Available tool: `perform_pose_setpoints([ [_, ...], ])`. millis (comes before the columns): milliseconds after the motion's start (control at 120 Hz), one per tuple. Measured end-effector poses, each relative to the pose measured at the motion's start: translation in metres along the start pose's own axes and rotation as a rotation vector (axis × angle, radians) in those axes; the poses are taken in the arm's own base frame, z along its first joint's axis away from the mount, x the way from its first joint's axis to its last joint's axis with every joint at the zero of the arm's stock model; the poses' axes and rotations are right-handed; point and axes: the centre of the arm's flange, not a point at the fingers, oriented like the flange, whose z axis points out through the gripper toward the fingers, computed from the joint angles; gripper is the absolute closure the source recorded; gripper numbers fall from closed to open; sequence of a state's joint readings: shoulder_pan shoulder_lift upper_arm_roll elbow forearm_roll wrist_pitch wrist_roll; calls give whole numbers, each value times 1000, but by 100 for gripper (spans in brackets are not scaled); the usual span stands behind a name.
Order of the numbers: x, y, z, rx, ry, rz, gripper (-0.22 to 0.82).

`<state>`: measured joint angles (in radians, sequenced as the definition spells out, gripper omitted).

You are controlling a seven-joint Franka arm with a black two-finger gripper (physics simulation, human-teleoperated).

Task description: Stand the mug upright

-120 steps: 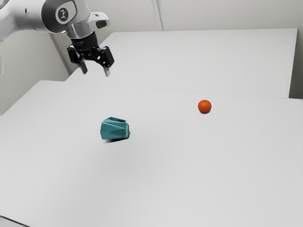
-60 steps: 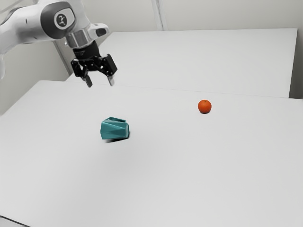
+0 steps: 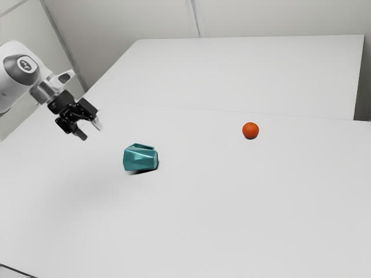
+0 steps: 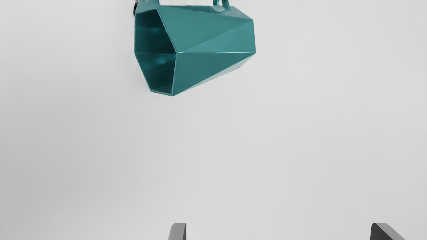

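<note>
Right, tool [image 3: 91,132] up over the tabletop [image 3: 203,226], fingers spread w/ nothing btwn them, angled down twd the ext. view's right. And there's the mug [image 3: 140,158], teal, lying on its side on the tabletop, near the tool but not touching! Wrist cam: open mouth [image 4: 156,53] in sight, part of the handle [image 4: 226,4] on the side away from the fingertips. Orange fruit [image 3: 250,131] well apart, twd the ext. view's right.
</note>
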<state>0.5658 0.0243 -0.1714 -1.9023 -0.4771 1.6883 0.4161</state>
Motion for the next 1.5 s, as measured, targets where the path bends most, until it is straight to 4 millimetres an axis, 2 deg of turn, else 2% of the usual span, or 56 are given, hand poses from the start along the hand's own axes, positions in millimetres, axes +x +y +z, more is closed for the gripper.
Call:
perform_pose_setpoints([
  [83,-5,-30,3,-50,48,38,0],
  [158,-5,-42,14,-86,74,92,0],
  [217,0,-37,27,-109,75,156,0],
  [342,11,-11,64,-154,58,301,0],
  [408,12,-13,74,-176,65,340,0],
  [567,8,-44,79,-211,110,373,0],
  [700,9,-47,90,-235,126,423,0],
  [983,14,-67,121,-295,139,469,0],
  [1108,16,-83,127,-319,166,462,0],
  [1300,30,-94,128,-344,225,469,0],
  [1500,40,-104,143,-371,280,444,0],
])
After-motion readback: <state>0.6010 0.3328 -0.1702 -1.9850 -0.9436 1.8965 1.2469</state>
